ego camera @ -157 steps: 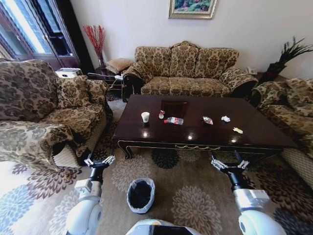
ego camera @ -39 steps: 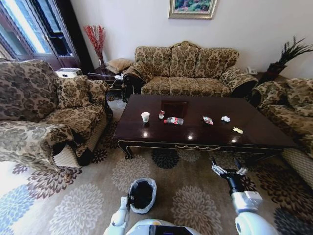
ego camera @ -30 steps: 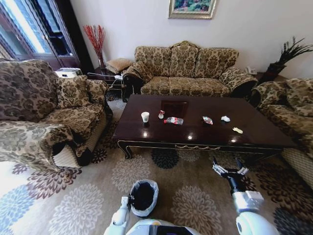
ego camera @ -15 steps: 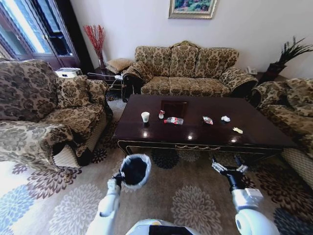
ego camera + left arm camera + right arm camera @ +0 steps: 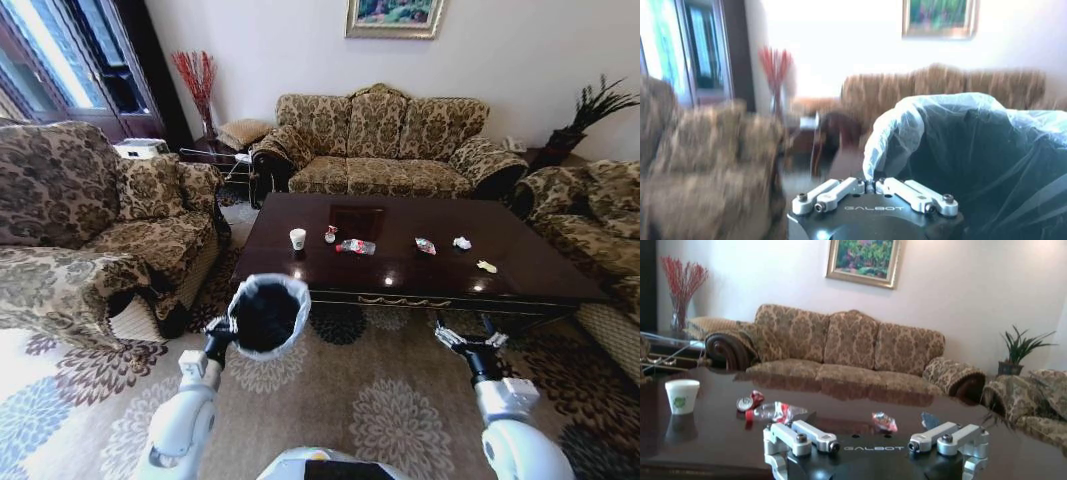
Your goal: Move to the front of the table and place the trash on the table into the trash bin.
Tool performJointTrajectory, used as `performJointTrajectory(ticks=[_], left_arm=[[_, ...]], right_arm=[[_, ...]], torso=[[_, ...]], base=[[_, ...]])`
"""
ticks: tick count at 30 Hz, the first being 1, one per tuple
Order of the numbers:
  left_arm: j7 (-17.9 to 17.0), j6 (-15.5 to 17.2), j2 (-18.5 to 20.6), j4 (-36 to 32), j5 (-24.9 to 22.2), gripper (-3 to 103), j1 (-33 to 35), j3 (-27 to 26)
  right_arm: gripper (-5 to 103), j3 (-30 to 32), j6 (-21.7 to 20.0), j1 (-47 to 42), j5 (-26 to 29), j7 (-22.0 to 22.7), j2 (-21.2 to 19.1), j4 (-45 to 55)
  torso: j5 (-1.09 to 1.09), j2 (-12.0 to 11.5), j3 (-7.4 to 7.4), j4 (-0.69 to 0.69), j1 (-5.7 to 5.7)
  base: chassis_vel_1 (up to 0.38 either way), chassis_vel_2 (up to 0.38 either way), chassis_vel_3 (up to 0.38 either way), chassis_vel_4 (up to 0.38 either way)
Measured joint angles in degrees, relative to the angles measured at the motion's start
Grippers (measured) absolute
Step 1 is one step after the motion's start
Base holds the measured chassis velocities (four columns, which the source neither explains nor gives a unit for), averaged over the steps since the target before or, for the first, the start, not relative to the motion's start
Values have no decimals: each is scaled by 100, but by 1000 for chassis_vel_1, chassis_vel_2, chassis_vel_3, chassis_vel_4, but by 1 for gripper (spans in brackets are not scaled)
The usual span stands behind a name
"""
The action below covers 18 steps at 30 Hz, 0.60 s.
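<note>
Left gripper: up off the carpet at about 7 o'clock in the head view, its fingers pinched together on the rim of the trash bin.
Trash bin: held aloft, tipped so its dark mouth faces the head camera, white liner folded over the rim; it hangs in front of the table's front left corner.
Right gripper: low at 4 o'clock, fingers spread wide, nothing between them, hovering just short of the table's carved front edge.
Table: dead centre, glossy dark wood, sofa at 12 o'clock behind it.
Paper cup: upright towards the table's left side.
Bottle: lying on its side with a red label, right of the cup.
Wrapper: right of the bottle.
Tissue: just right of the wrapper.
Yellow scrap: at the right end of the row, nearer the front edge.
</note>
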Motion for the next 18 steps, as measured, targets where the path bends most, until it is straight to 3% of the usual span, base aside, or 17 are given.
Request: performJointTrajectory(ticks=[5, 12, 18], left_arm=[[-112, 117, 140, -586, -110, 3, -53, -197], [-559, -13, 94, -579, -29, 3, -90, -444], [-675, -61, 145, -477, -6, 3, -114, -656]], right_arm=[[100, -8, -16, 8, 10, 122, -34, 282], [100, -83, -215, -29, 10, 145, -66, 603], [100, -235, -256, -31, -30, 168, -36, 704]], torso=[[-2, 0, 0, 4, 0], [-3, 0, 0, 3, 0], [-3, 0, 0, 2, 0]], base=[[0, 0, 0, 0], [0, 0, 0, 0], [0, 0, 0, 0]])
